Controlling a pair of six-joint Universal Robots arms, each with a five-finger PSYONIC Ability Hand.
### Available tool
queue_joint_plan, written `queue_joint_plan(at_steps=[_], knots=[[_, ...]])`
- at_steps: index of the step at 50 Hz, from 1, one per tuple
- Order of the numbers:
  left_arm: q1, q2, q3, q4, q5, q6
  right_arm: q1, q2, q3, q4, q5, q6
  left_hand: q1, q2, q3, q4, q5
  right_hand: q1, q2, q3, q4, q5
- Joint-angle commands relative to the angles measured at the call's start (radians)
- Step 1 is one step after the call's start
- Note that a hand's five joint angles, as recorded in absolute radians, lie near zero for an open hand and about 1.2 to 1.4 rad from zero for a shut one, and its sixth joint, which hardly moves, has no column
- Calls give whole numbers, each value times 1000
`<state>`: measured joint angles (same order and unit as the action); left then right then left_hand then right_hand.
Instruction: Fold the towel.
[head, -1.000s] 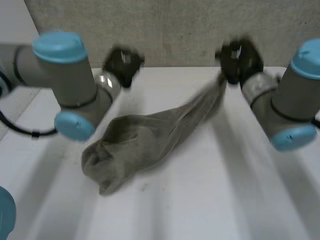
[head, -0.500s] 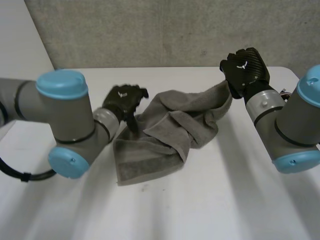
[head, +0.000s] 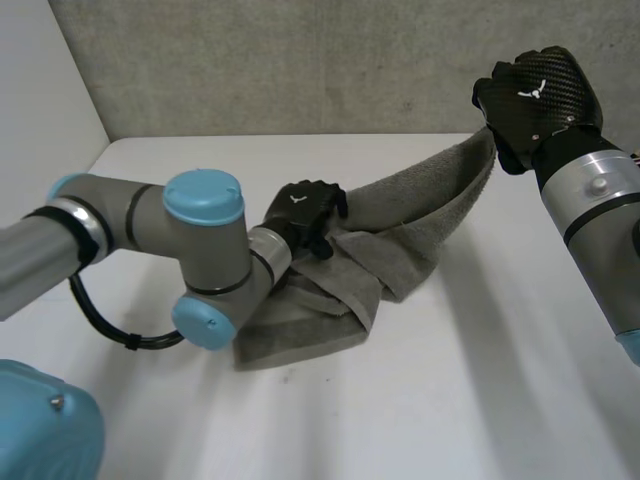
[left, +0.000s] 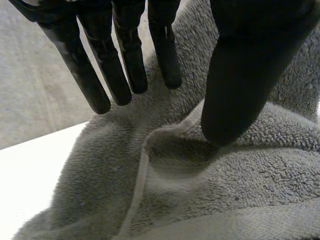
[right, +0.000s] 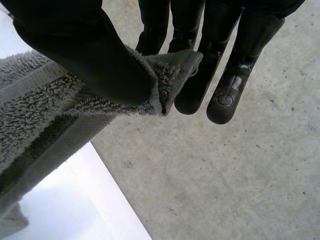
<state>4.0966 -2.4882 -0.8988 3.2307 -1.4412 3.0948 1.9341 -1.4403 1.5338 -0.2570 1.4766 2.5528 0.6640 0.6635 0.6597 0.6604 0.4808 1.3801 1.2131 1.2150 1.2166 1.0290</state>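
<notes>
Towel (head: 400, 235): grey terry, rumpled on the white counter (head: 460, 400) near its middle, with one end stretched up off the surface toward the far right.
Right hand (head: 535, 95): raised above the counter's far side. Its thumb (right: 85, 55) squeezes the towel's corner (right: 172, 67) against straight fingers (right: 195, 85), a shallow pinch close to the cloth's tip.
Left hand (head: 305, 215): over the bunched middle of the towel. Its fingers (left: 125, 75) are straight and spread, holding nothing, and the thumb (left: 240, 90) tip rests on a raised fold beside the hem (left: 137, 190).
Step, as I judge it: spreading the cloth out before any fold is made.
Risk one: the corner slips free, because so little cloth sits in the pinch and the span looks taut.
Risk two: the whole heap drags instead of unfurling, because the left hand only rests on it.
Risk three: the fold comes out crooked, because the layers are tangled under the palm.
</notes>
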Motion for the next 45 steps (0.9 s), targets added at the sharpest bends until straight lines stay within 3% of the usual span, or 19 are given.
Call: queue_joint_plan(at_steps=[1, 15, 17, 19, 22, 30, 35, 36, 45], knots=[[-21, -86, 103, -37, 4, 1, -7, 1, 12, 1, -1, 0, 204, 205, 208, 208, 213, 16, 183, 181, 180, 193], [-27, -195, 248, -65, 4, 4, -43, 15, 22, 2, -7, 0, 201, 202, 205, 205, 210, 16, 183, 181, 180, 193], [-27, -209, 267, -69, 2, 4, -44, 18, 23, 2, -9, -2, 286, 287, 291, 290, 295, 16, 183, 181, 180, 193], [-32, -215, 284, -86, -2, 13, -53, 18, 22, -1, -9, -2, 730, 731, 735, 734, 739, 16, 183, 181, 180, 193], [-38, -207, 284, -95, -7, 15, -64, 20, 12, -1, -7, -2, 732, 733, 737, 736, 741, 16, 183, 181, 180, 193], [-25, 17, 232, -223, -19, 16, -76, 29, -21, 31, -4, -8, 732, 733, 737, 736, 741, 16, 183, 181, 180, 193], [68, 314, 92, -328, -41, 62, -81, 34, -78, 160, -7, -13, 732, 733, 737, 736, 741, 16, 183, 181, 180, 193], [68, 314, 92, -328, -41, 62, -81, 34, -78, 160, -7, -13, 732, 733, 737, 736, 741, 16, 183, 181, 180, 193], [177, 676, -103, -442, -36, 372, -107, 21, -224, 448, -25, -17, 732, 733, 737, 736, 741, 16, 183, 181, 180, 193]])
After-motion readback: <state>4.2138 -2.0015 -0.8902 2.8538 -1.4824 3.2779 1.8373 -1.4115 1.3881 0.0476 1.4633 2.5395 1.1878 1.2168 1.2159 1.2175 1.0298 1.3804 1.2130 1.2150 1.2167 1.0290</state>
